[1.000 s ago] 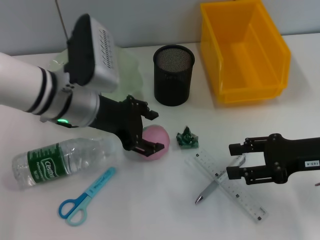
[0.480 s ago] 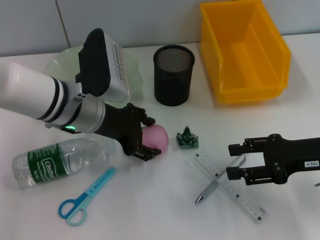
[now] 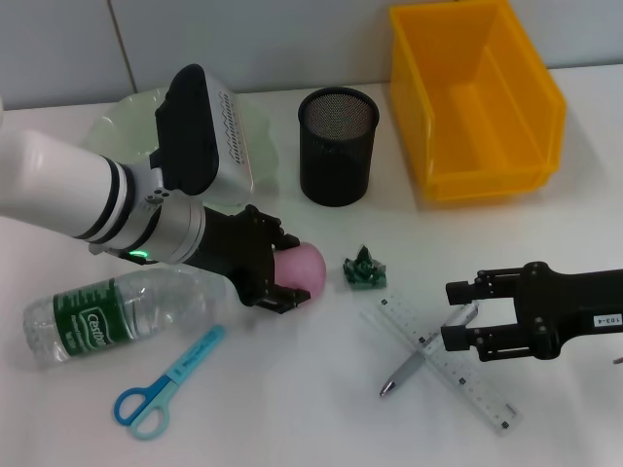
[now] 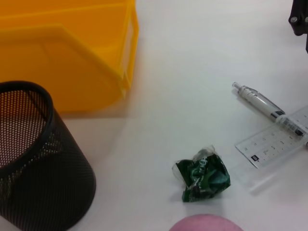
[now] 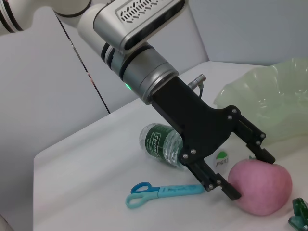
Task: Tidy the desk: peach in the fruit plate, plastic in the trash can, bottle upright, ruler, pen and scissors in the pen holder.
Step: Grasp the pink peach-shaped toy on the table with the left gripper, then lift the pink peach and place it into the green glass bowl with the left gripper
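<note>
Your left hand (image 3: 283, 269) has closed in on the peach (image 3: 304, 264) over the last second: a second ago its fingers stood just short of the fruit, and now they straddle it, one finger on each side, still spread and not yet clamped. The right wrist view shows both fingertips (image 5: 232, 192) at the skin of the peach, which still sits on the desk (image 3: 311, 409). You are at the point of grasping, so the first item of the tidy-up is about to begin rather than done.

The fruit plate (image 3: 255, 131) lies just behind this hand, near its wrist. The lying bottle (image 3: 117, 309) is right beside the arm, and the scissors (image 3: 165, 381) are nearer you on the desk. The plastic wad (image 3: 365, 268) sits just beyond the peach, away from the hand, with the pen holder (image 3: 337, 146) and the yellow trash can (image 3: 475, 102) farther off.

Your right hand (image 3: 465, 313) hangs open just over the pen (image 3: 428, 350) and ruler (image 3: 443, 362), touching neither as far as you can judge.
</note>
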You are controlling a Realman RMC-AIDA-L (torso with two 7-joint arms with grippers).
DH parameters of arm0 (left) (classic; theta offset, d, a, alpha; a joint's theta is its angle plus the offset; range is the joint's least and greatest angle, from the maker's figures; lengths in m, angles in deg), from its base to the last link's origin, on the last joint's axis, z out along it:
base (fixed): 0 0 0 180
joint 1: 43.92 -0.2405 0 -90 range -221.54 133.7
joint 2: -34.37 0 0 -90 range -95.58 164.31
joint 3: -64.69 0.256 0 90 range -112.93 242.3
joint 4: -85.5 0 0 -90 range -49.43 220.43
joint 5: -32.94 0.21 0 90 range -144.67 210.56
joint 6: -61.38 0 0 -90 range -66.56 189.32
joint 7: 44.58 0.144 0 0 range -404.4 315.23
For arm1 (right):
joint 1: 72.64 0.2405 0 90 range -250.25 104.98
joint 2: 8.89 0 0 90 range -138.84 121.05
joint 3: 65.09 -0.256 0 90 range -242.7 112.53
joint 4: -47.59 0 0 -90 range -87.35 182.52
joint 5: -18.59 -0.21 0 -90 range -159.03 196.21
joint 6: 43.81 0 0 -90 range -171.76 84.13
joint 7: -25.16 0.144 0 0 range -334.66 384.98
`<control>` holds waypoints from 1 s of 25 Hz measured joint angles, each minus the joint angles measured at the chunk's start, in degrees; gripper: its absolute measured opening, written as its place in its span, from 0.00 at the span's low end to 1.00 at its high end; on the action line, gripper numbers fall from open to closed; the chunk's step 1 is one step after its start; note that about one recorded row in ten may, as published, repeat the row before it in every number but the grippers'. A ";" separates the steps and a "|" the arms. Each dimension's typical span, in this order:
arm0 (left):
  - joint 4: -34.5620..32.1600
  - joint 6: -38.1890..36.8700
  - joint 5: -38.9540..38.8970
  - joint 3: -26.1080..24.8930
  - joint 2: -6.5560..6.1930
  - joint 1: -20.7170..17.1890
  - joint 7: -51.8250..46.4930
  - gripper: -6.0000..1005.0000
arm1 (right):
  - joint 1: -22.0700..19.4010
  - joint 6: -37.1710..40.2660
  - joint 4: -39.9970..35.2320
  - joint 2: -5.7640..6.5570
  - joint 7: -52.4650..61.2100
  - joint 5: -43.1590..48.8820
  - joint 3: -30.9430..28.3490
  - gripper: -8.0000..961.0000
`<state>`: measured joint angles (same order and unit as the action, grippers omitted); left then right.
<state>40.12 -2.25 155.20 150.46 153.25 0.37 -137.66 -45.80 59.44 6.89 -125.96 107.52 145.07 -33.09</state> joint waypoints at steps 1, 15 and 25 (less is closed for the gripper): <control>0.00 0.06 -0.01 0.00 0.00 -0.12 0.00 0.75 | 0.00 0.00 0.00 0.00 0.00 0.00 0.00 0.73; -0.73 -0.79 -1.92 -0.22 -0.02 -0.99 -0.54 0.38 | 0.01 0.09 0.07 0.00 0.00 0.00 -0.01 0.73; -2.99 -7.06 -6.20 -8.58 -0.33 -3.91 0.83 0.32 | 0.02 -0.16 0.09 0.00 0.00 0.00 -0.01 0.73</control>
<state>37.13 -9.31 149.00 141.89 152.93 -3.53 -136.84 -45.78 59.28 6.99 -125.96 107.52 145.06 -33.10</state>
